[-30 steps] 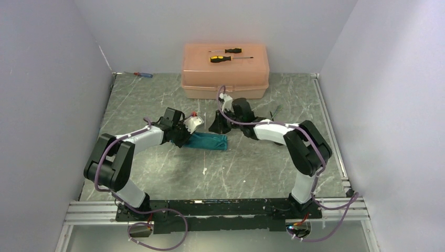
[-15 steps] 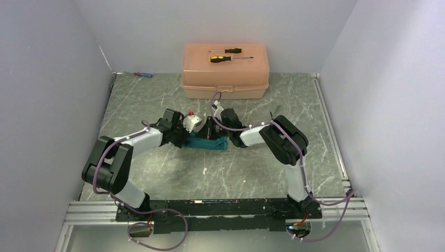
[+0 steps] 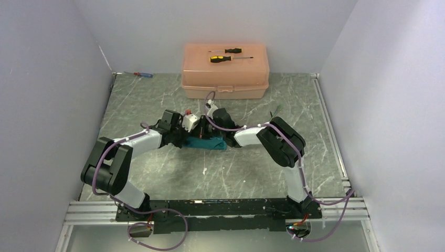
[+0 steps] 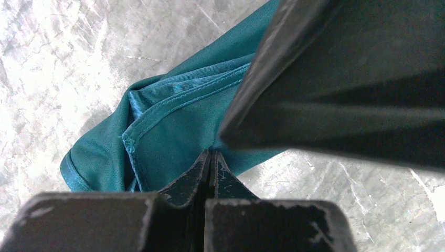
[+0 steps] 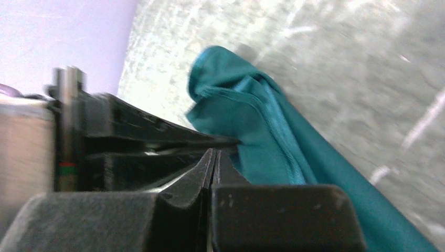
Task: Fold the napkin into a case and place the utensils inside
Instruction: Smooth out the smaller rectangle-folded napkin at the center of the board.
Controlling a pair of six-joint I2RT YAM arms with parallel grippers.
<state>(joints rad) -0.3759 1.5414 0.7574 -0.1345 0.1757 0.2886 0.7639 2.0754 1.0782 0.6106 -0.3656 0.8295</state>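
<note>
The teal napkin point(image 3: 212, 143) lies bunched into a narrow strip on the table's middle. It also shows in the left wrist view point(image 4: 173, 121) and the right wrist view point(image 5: 262, 131). My left gripper point(image 3: 190, 131) is at its left end. Its jaws are shut, with the tips point(image 4: 212, 153) on the cloth's near edge. My right gripper point(image 3: 203, 131) is shut right beside it, tips point(image 5: 215, 151) against the cloth's fold and nothing visible between them. The dark fork point(image 3: 275, 111) lies on the table to the right. The spoon is out of view.
The peach plastic box point(image 3: 225, 79) stands at the back with two yellow-and-black screwdrivers point(image 3: 226, 51) on its lid. A small red-and-blue screwdriver point(image 3: 142, 75) lies at the back left corner. Walls close three sides.
My right gripper has swung left from the napkin's right end to meet my left gripper over its left part. The left gripper has barely shifted. The napkin stays in place.
</note>
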